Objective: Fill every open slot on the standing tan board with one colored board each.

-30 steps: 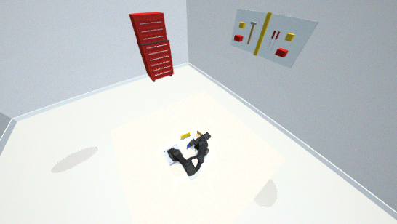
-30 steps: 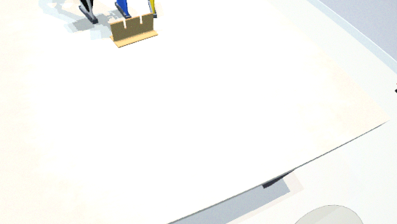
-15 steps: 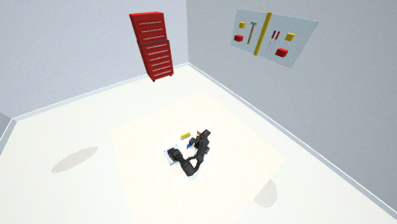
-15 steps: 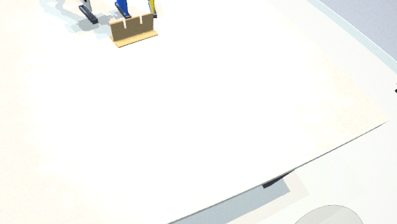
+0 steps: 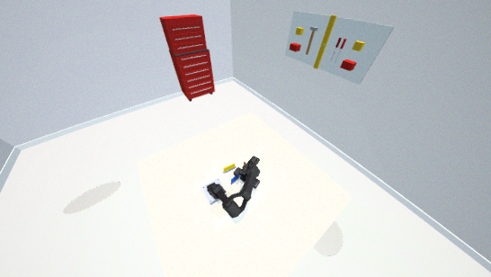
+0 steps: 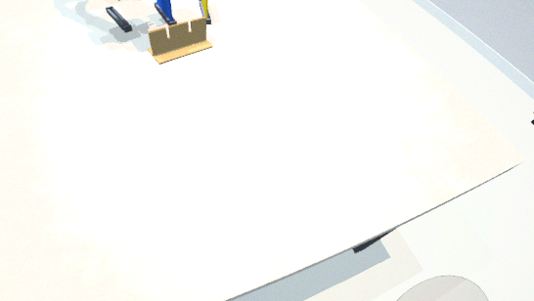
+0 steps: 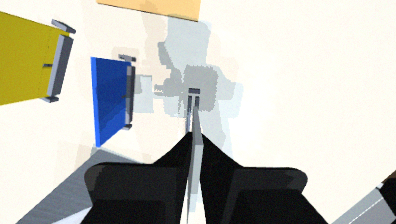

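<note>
My gripper (image 7: 194,136) is shut on a thin grey board (image 7: 198,150), upright and edge-on in the wrist view, above a dark holder (image 7: 194,91) (image 6: 118,20) that stands empty in the exterior view. The tan board (image 6: 178,39) stands on its base with two open slots along its top edge; part of its base shows at the top of the wrist view. A blue board (image 5: 234,178) (image 6: 164,9) (image 7: 111,97) and a yellow board (image 5: 229,167) (image 6: 204,9) (image 7: 25,60) stand in their holders. The grey board's notch is hidden.
The black arm (image 5: 248,186) leans over the boards in the top view. In the wrist view the blue board is left of my fingers, with the yellow board farther left. A red cabinet (image 5: 193,67) and a tool panel (image 5: 348,36) are far back.
</note>
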Controlling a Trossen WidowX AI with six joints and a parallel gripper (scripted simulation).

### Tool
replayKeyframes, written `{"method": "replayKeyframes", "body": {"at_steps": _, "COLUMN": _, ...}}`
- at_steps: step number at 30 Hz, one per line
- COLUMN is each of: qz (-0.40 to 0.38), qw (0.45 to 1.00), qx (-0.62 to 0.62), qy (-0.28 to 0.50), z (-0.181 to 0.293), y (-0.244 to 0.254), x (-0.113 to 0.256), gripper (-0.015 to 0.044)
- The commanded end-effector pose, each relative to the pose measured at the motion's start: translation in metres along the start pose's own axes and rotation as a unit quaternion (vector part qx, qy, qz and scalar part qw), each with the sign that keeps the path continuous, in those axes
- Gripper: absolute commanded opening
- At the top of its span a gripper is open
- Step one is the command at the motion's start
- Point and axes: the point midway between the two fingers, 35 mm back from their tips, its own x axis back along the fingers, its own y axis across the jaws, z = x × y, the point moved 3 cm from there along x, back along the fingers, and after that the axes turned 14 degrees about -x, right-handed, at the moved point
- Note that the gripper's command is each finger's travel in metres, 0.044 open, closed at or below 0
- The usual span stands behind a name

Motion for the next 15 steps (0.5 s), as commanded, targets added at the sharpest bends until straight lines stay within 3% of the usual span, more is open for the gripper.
{"method": "replayKeyframes", "body": {"at_steps": 1, "qz": -0.003, "qw": 1.0, "qx": -0.003, "qy": 0.0, "z": -0.001, "y": 0.0, "x": 0.01, "gripper": 0.0}}
{"method": "replayKeyframes", "body": {"at_steps": 15, "qz": -0.004, "qw": 1.0, "qx": -0.006, "qy": -0.001, "z": -0.012, "y": 0.002, "x": 0.028, "gripper": 0.0}}
